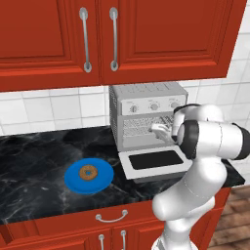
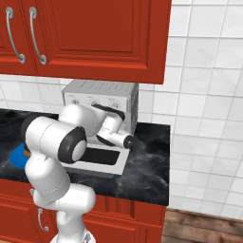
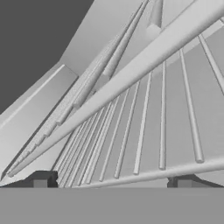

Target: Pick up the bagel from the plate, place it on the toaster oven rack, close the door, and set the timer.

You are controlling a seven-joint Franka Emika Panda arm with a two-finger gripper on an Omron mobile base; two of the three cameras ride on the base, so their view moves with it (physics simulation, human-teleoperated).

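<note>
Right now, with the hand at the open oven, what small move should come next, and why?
Probably pull the hand back out of the oven and swing it left toward the plate. The bagel lies on that plate, untouched, while the open, empty hand sits close above the toaster oven rack. The door is already folded down, so nothing blocks loading.

Premises are presenting as a rendered domestic kitchen. Red panelled wall cabinets (image 1: 114, 39) with curved metal handles are occupying the top of the left base view, and matching base cabinets and a drawer (image 1: 111, 218) are running along its bottom. A black marbled counter (image 1: 34, 166) is spanning the middle, backed by white wall tiles (image 1: 51, 107). A grey toaster oven (image 1: 146, 114) is sitting right of centre. Wood flooring (image 2: 204, 228) is showing at the lower right of the right base view.
</note>
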